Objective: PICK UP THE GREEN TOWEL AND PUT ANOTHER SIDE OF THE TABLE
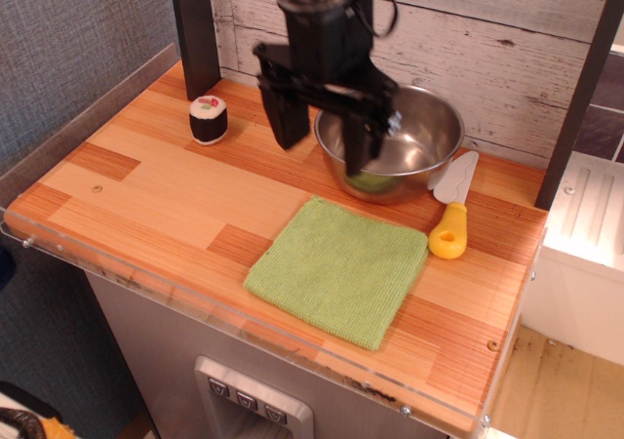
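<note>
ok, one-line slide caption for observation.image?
Open black pincer raised above flat lime-green knitted towel on butcher-block wooden table.

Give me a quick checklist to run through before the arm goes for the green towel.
1. Claw open: ok, its two fingers stand apart with nothing between them.
2. Green towel lying flat on the table: ok.
3. Towel clear of the yellow-handled tool: not ok, its corner touches the handle.
4. Claw positioned over the towel: not ok, it hangs up near the steel bowl.
5. Open tabletop on the side toward the sushi roll: ok.
6. How high the claw is above the table: cannot tell.
</note>
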Robot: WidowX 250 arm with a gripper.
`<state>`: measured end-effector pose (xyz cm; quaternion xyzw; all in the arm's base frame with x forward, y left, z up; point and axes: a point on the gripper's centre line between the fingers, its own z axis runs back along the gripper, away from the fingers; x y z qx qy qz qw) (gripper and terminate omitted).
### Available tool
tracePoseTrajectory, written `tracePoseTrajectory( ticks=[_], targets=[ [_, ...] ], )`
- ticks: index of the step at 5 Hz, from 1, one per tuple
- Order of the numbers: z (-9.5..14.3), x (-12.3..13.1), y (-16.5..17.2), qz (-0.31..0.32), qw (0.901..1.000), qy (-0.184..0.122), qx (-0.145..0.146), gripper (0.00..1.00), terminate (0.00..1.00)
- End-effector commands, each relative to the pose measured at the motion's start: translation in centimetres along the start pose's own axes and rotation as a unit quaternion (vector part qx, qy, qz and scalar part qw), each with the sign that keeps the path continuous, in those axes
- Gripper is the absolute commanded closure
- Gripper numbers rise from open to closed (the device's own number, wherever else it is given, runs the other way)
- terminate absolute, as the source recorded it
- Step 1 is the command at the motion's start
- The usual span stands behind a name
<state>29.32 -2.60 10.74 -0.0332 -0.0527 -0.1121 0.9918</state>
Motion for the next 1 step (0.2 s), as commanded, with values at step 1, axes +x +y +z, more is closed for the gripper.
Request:
tracePoseTrajectory(
  ticks=[1],
  targets=[
    [1.21, 0.23, -0.04, -0.005, 0.9998, -0.019, 0.002, 0.0, 1.0]
  ],
)
